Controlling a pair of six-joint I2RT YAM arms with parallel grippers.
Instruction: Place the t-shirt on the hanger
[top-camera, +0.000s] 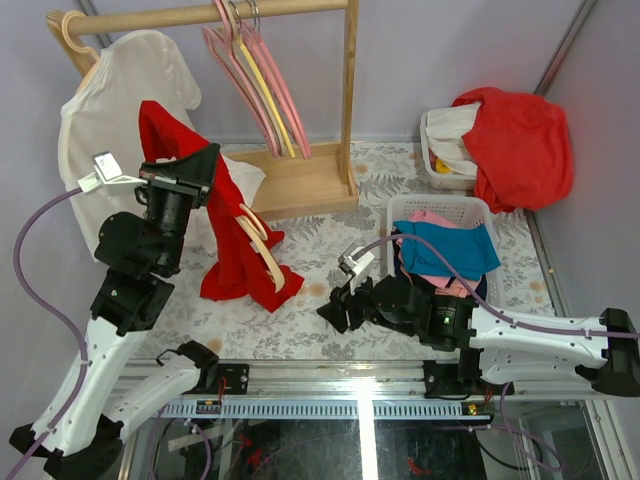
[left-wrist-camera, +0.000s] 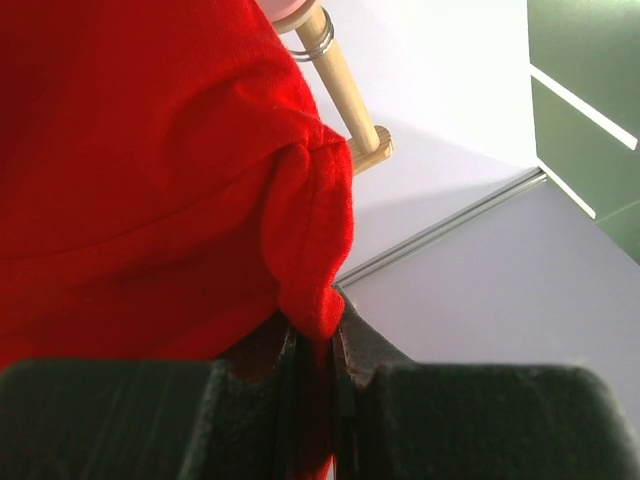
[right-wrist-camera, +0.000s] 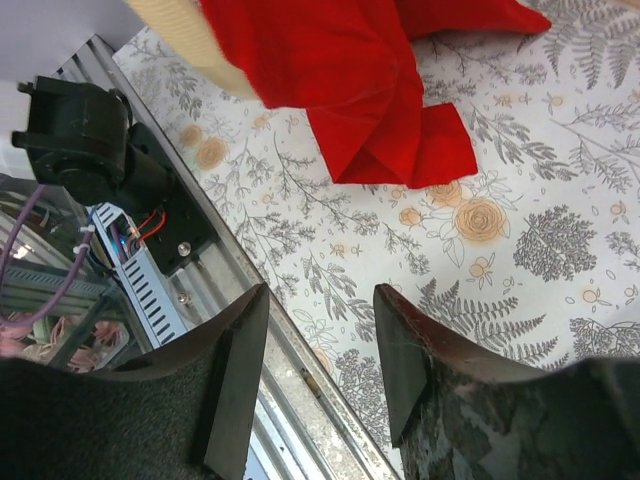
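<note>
The bright red t-shirt (top-camera: 235, 240) hangs from my raised left gripper (top-camera: 205, 160) down to the floral table, its lower end crumpled there. The left gripper (left-wrist-camera: 318, 335) is shut on a fold of the t-shirt (left-wrist-camera: 150, 170). The pale wooden hanger (top-camera: 258, 240) lies partly inside the cloth, one arm showing at the t-shirt's right side. My right gripper (top-camera: 335, 305) is open and empty, well above the table's front edge, right of the t-shirt's hem (right-wrist-camera: 380, 110). In the right wrist view the gripper (right-wrist-camera: 320, 345) shows its jaws wide apart, and a piece of the hanger (right-wrist-camera: 190, 40) shows at the top left.
A wooden clothes rack (top-camera: 300, 180) stands at the back with a white t-shirt (top-camera: 110, 110) and pink and yellow hangers (top-camera: 255, 80). A white basket (top-camera: 440, 210) holds blue and pink clothes. Another bin (top-camera: 435, 160) holds a red-orange garment (top-camera: 520, 140). The metal rail (top-camera: 330, 380) runs along the front.
</note>
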